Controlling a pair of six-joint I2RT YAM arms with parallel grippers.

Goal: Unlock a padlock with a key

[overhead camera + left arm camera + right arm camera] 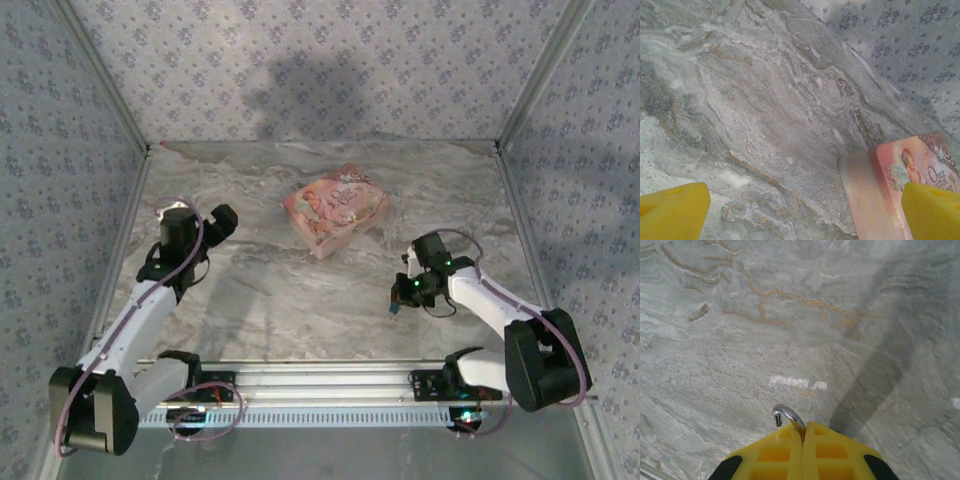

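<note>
Pinching the tiny blue padlock with silvery shackle (789, 414), the right gripper (803, 429) points down at the grey marbled table (740, 355); the left gripper (805, 202) gapes wide.

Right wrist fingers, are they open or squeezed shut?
Shut. The yellow fingers of the right gripper press together with no gap, pinching the silvery hook of the padlock, which pokes out at their tips.
</note>
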